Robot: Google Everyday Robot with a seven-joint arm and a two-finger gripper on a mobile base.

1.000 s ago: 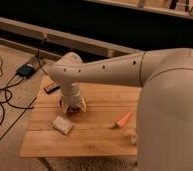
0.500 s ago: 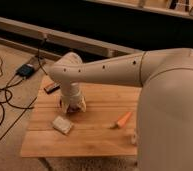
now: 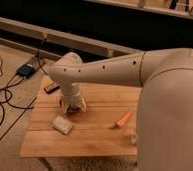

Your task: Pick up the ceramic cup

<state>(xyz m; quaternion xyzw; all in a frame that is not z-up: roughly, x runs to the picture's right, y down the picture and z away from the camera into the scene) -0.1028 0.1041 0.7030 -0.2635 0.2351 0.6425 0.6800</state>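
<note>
Gripper hangs over the left-back part of the light wooden slatted table, at the end of the big cream robot arm, which reaches in from the right and bends downward at the wrist. We cannot tell if the gripper's lower end touches the tabletop. Jaws: they stand apart, part open; we cannot tell whether they are clamped on anything. The small off-white ceramic cup: we cannot make it out, so we cannot tell if it is held.

A pale rectangular block lies flat on the table near the gripper, in front of it and slightly left, not touching it. An orange carrot-shaped piece lies to the right, well apart from the gripper, close to the robot's body. A dark flat object rests at the table's back-left edge. On the floor to the left we see a black box with dark cables.

Against the frame half a second earlier we see no change: arm pose, gripper height, block and orange piece all match
</note>
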